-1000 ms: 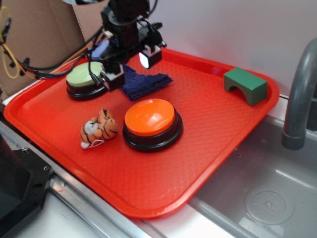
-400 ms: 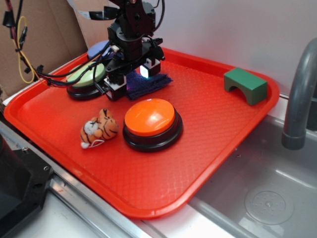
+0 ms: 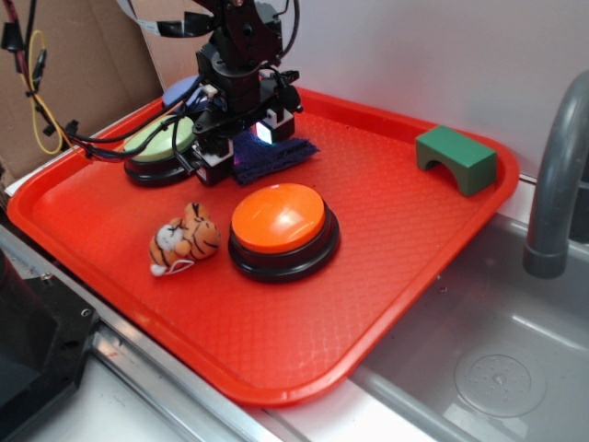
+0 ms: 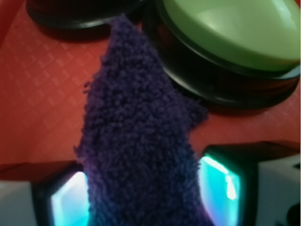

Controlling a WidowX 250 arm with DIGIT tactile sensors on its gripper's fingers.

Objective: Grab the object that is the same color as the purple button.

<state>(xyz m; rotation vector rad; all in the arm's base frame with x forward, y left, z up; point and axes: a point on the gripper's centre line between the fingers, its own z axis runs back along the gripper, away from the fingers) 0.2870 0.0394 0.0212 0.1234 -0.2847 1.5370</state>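
The dark purple-blue terry rag (image 3: 281,155) lies on the red tray (image 3: 386,276), just right of the light green button (image 3: 156,140). My gripper (image 3: 244,147) is down on the rag. In the wrist view the rag (image 4: 141,136) stands bunched between the two lit pads (image 4: 218,188) and fills the gap, so the gripper (image 4: 143,200) is shut on it. The purple button (image 3: 180,91) sits at the tray's back left, mostly hidden behind the arm. The light green button (image 4: 235,33) shows close ahead in the wrist view.
A large orange button (image 3: 279,219) and a striped tiger plush (image 3: 184,239) sit in front of the gripper. A green arch block (image 3: 456,158) is at the tray's far right corner. A grey faucet (image 3: 557,184) and steel sink (image 3: 488,368) are to the right. Cardboard and cables are at the left.
The gripper came down from above the rag onto it and its fingers closed in on the cloth, bunching it. The other things have not moved.
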